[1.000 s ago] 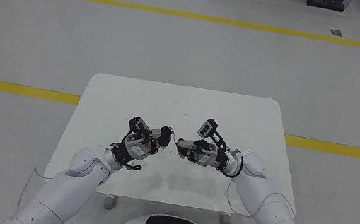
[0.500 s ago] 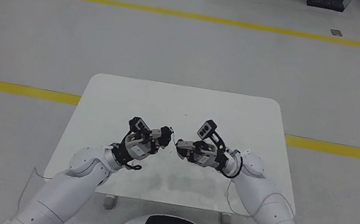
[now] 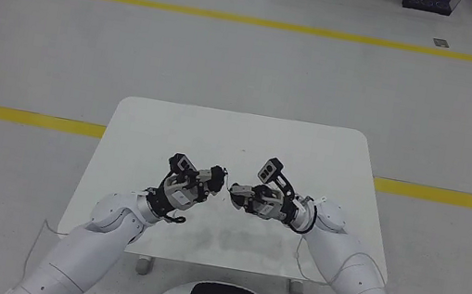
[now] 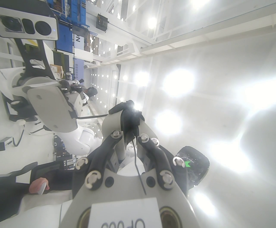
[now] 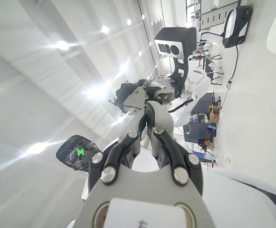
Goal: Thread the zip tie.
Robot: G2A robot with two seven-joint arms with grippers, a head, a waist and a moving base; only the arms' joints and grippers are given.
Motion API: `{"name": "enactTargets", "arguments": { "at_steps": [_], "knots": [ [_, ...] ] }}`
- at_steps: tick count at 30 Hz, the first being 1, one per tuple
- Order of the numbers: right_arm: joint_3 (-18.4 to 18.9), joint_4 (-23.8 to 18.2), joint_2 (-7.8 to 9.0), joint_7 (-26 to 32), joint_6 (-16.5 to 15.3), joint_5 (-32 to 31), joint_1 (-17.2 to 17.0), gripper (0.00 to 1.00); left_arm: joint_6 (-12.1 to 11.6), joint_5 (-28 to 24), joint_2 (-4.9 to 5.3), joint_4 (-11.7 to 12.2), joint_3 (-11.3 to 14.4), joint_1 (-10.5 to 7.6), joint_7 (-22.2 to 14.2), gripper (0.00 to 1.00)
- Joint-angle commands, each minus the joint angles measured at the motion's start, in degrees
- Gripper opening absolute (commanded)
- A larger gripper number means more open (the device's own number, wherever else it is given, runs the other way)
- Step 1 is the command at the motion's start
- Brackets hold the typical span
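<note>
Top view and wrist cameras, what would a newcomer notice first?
Two white arms hover over the middle of the white table, with the left tool and the right tool almost tip to tip. In the left wrist view, a thin black zip tie is pinched in that tool.

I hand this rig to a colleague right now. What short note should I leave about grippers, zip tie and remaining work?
Left gripper: shut on the zip tie, above the table.
Right gripper: shut, tip to tip with the left; seems to pinch the tie's other end.
Done: tie is off the table, grippers nearly touching.
Left: threading cannot be confirmed from here; check the head, then feed the tail through.
</note>
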Motion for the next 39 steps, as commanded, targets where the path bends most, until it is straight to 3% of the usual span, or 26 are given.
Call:
{"name": "enactTargets", "arguments": {
  "at_steps": [1,39],
  "knots": [
    [-0.1,0.2,-0.05,0.0,0.0,-0.1,0.0,0.0,0.0,0.0,0.0,0.0,0.0,0.0,0.0,0.0],
    [-0.7,2.7,-0.8,0.3,0.4,-0.4,0.9,0.0,0.0,0.0,0.0,0.0,0.0,0.0,0.0,0.0]
  ]
}}
